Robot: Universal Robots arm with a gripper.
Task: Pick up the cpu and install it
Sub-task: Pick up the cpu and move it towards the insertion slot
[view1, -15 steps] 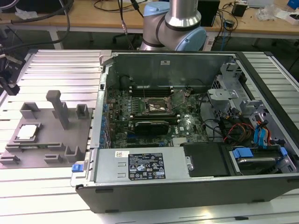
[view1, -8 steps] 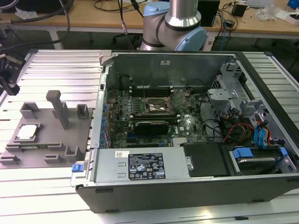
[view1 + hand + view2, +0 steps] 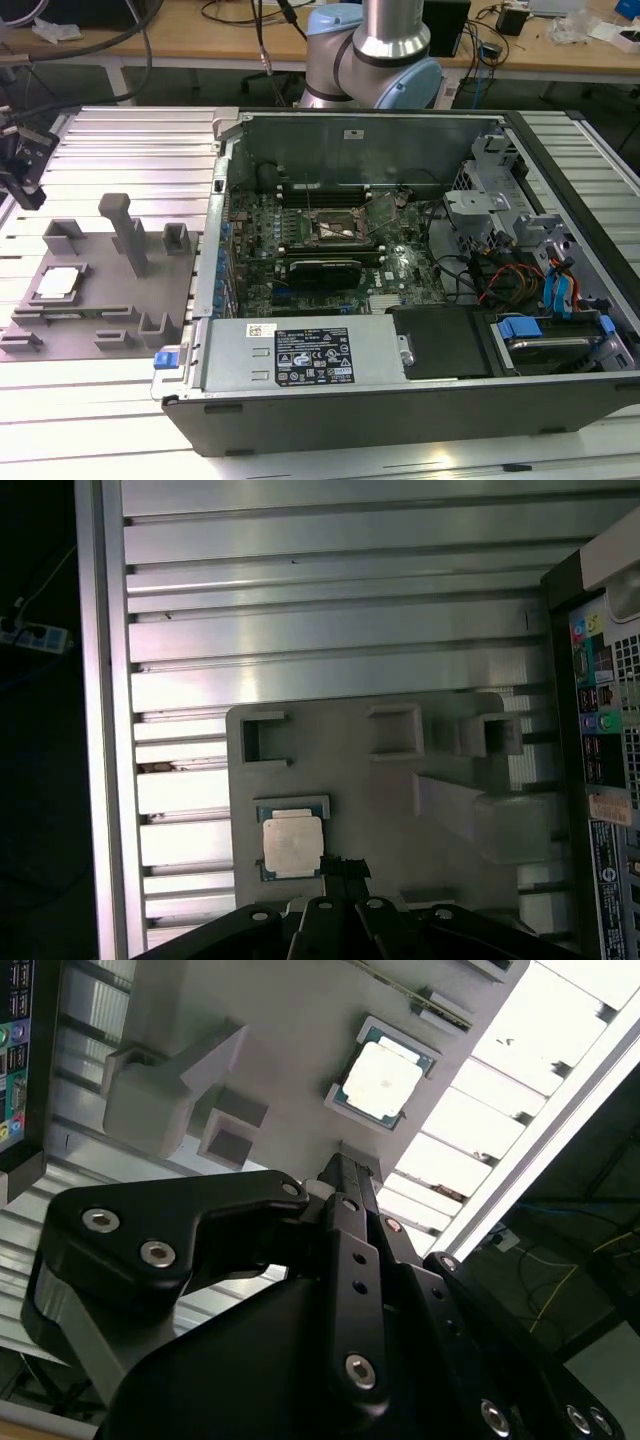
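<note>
Black robot gripper (image 3: 345,1165), jaws together on nothing. Just past its tips lies the cpu (image 3: 382,1080), a thin square chip with shiny silver top, seated in a grey plastic fixture plate (image 3: 380,810) (light, stiff, probably slick, fragile; grip by opposite edges).

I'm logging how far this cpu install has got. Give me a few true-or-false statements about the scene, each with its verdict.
1. The cpu lies on the grey fixture plate, outside the computer case. True.
2. The gripper is carrying the cpu. False: the cpu lies flat in its holder on the plate, and both wrist views show the gripper beside it, not on it.
3. The computer case is open, with its motherboard exposed. True.
4. The fixture plate sits at the exterior view's right of the case. False: it sits at the exterior view's left of the case.
</note>
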